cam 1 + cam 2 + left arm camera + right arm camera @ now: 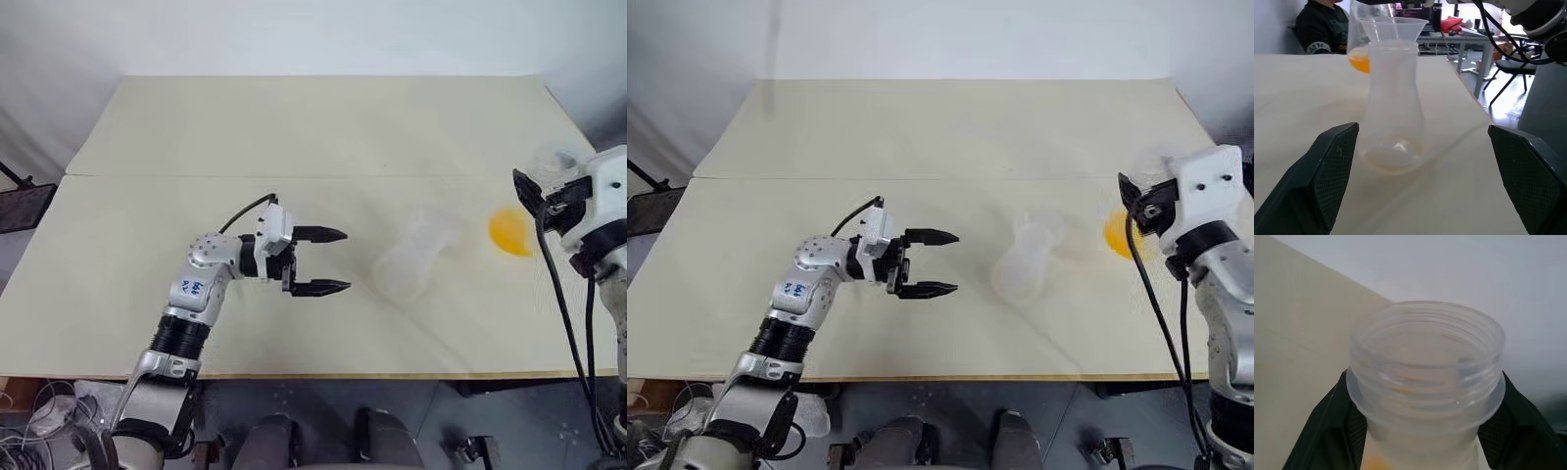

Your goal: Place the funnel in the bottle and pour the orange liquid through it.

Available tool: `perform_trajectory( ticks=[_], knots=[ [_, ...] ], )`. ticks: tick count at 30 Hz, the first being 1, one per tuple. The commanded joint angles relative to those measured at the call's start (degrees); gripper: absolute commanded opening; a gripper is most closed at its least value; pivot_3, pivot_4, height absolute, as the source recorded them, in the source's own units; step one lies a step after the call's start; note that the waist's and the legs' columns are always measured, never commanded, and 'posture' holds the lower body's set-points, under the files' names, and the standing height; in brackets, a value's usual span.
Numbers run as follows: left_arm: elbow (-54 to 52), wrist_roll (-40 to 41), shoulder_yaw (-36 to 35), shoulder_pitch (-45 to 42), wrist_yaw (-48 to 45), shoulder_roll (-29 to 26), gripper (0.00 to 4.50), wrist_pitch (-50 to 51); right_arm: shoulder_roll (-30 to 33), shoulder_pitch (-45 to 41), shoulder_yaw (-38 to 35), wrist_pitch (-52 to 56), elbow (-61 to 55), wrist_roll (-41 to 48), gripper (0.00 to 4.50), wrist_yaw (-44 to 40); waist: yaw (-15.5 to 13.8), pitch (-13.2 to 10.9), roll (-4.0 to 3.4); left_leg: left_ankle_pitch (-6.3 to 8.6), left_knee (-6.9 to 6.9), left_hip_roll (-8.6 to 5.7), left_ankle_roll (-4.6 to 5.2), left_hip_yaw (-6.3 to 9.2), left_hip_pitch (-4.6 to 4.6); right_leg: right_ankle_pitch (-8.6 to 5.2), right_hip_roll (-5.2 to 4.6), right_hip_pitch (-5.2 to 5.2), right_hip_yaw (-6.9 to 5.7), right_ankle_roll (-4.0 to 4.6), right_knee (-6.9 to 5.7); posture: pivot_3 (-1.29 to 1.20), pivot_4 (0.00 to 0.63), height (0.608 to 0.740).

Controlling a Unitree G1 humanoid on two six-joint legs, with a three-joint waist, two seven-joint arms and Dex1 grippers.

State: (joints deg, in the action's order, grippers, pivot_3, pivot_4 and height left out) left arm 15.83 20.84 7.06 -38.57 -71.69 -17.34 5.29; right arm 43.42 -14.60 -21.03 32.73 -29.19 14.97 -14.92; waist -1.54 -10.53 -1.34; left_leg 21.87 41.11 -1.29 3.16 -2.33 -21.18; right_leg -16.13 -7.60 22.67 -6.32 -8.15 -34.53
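Observation:
The frosted bottle stands upright in the middle of the table, with the clear funnel seated in its mouth. My left gripper is open, level, and pointing at the bottle from its left, a short gap away; its fingers frame the bottle in the left wrist view. To the right of the bottle, my right gripper is shut on the neck of a clear jar with a threaded mouth. The orange liquid sits in that jar's lower part.
The tan table stretches far behind the bottle; its right edge is close to my right arm. In the left wrist view, a person in dark clothes sits beyond the table, with desks and chairs behind.

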Motion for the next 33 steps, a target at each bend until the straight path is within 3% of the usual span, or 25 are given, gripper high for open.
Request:
perform_trajectory(
  ticks=[1, 12, 33],
  knots=[
    [3.21, -0.03, 0.27, -2.81, -1.92, 1.14, 4.5, -2.61, 2.66, 0.38, 2.78, 2.23, -9.11, -6.18, 2.47, 2.29, 0.0, 0.0, 0.0, 0.0, 0.0, -0.01, 0.0, 0.0, 0.0, 0.0, 0.0, 0.0, 0.0, 0.0, 0.01, 0.0, 0.15, 0.74],
    [9.49, -1.05, 0.26, -5.63, -3.59, 3.2, 4.5, -5.82, 8.7, 1.21, 14.67, 3.58, -14.87, -24.5, 2.47, 1.51, 0.02, -0.02, 0.03, 0.0, -0.04, -0.01, 0.0, -0.02, -0.05, 0.0, 0.01, 0.01, -0.04, 0.0, 0.12, 0.0, 0.15, 0.74],
    [5.63, -1.23, -1.6, -3.45, -0.97, -0.66, 4.5, -4.26, 12.19, 1.37, 19.5, -6.36, -14.2, -44.1, 2.47, -9.56, 0.07, -0.03, 0.04, -0.01, -0.04, 0.01, -0.02, 0.02, -0.06, 0.0, 0.03, 0.0, -0.07, -0.01, 0.14, 0.0, 0.15, 0.74]
  ],
)
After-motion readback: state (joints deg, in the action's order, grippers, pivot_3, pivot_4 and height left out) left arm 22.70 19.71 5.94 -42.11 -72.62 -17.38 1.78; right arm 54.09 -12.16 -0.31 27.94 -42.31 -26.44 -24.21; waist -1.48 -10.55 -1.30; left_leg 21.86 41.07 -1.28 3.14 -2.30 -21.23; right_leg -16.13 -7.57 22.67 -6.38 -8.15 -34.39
